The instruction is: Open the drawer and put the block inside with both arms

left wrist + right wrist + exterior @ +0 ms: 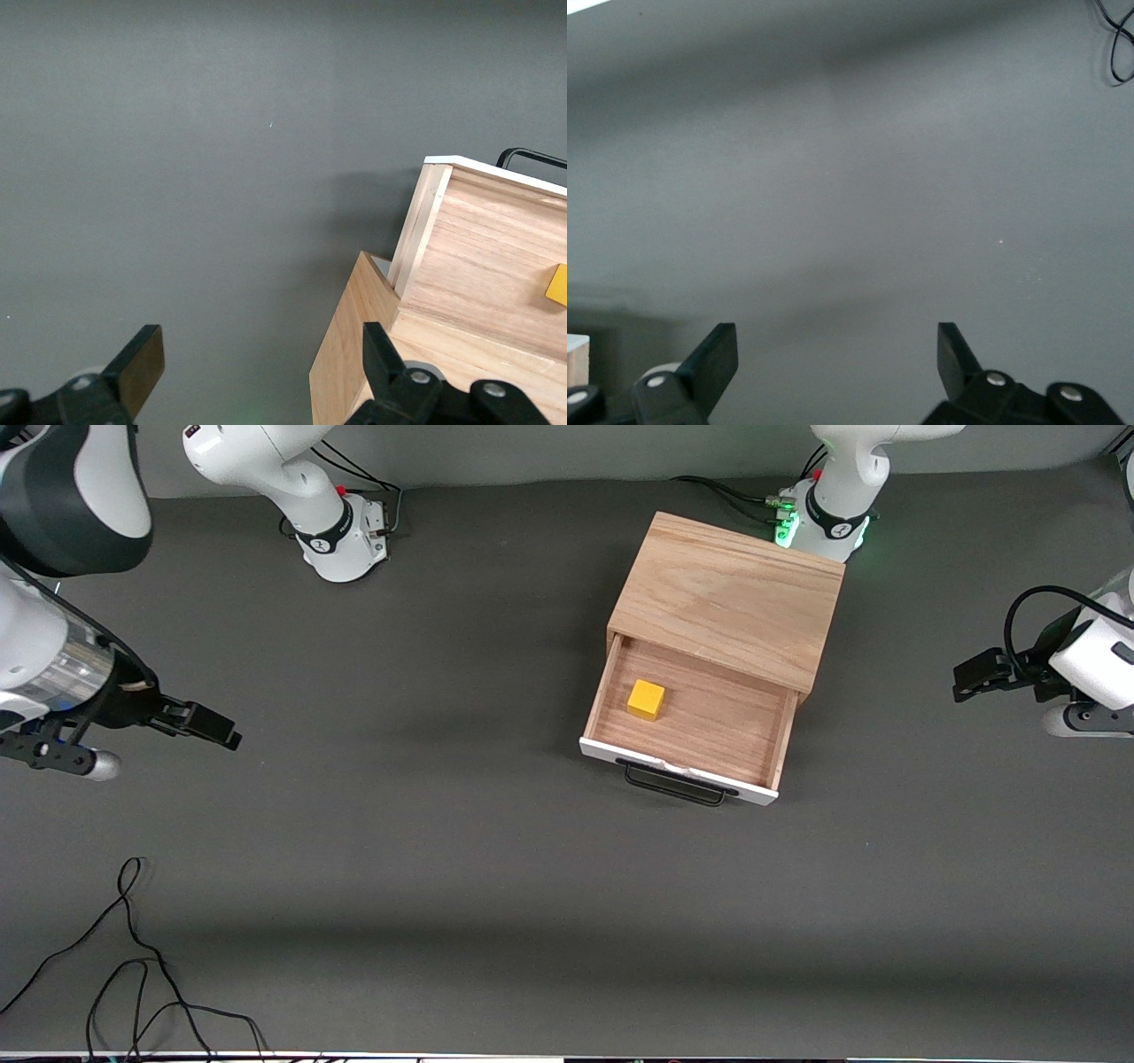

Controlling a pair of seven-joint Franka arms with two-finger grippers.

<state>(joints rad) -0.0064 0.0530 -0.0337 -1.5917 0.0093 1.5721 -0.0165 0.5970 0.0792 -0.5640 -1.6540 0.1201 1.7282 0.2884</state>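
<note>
Grey table (pixel 443 868): we see the block (pixel 646 699) in the open drawer (pixel 700 731), well apart from both wide-open, empty grippers, left gripper (pixel 970 677) and right gripper (pixel 213 729)

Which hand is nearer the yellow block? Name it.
Left. The left hand hangs open over the table off the cabinet's side; the right hand, also open, is off at its own end, much farther from the block.
</note>
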